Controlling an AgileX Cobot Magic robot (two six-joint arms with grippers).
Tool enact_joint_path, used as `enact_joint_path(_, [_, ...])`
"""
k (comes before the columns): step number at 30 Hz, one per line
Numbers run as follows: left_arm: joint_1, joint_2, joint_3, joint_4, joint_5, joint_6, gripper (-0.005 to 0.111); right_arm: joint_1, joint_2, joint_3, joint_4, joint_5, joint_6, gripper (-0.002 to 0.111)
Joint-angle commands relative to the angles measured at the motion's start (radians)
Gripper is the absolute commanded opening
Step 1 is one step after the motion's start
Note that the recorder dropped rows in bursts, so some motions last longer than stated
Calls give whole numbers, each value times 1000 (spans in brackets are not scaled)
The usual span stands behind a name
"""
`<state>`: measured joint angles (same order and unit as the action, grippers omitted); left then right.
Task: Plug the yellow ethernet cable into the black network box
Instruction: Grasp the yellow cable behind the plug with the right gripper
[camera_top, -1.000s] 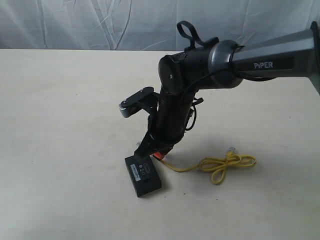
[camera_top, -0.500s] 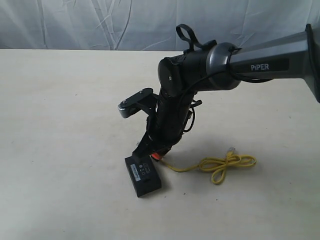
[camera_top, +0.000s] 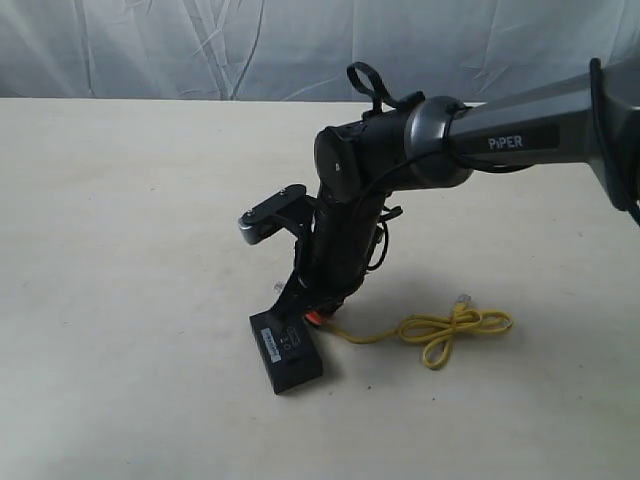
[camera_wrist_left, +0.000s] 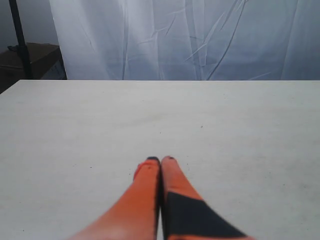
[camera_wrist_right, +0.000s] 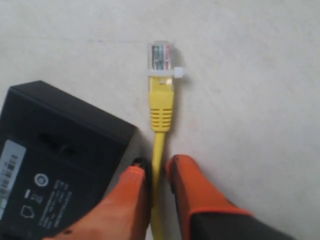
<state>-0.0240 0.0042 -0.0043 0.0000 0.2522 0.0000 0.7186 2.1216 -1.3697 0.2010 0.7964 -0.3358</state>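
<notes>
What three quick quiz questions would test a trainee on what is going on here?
1. True or false: the clear plug of the yellow ethernet cable already sits inside the black network box.
2. What does the right gripper grip? A) the box. B) the cable, just behind its plug. C) nothing.
3. Fill in: the left gripper is ____ (open or shut).

Key: 1 false, the plug lies on the table beside the box. 2 C. 3 shut.

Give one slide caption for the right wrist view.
Right gripper closes on the unplugged yellow ethernet cable beside the black network box.
</notes>
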Motion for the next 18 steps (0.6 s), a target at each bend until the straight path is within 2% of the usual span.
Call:
enact_joint_path(1, [1,-4,4,0,-13,0,0,1,-1,-4,-11,-1,-5,10])
enact_joint_path(3, [1,-4,4,0,-13,0,0,1,-1,-4,-13,6,-5,0])
enact_joint_path(13, [1,-4,4,0,-13,0,0,-10,-82,-4,-43,62,-5,-1])
enact_joint_path(18, [1,-4,4,0,-13,0,0,-58,-146,22,-105,89,-5,-1])
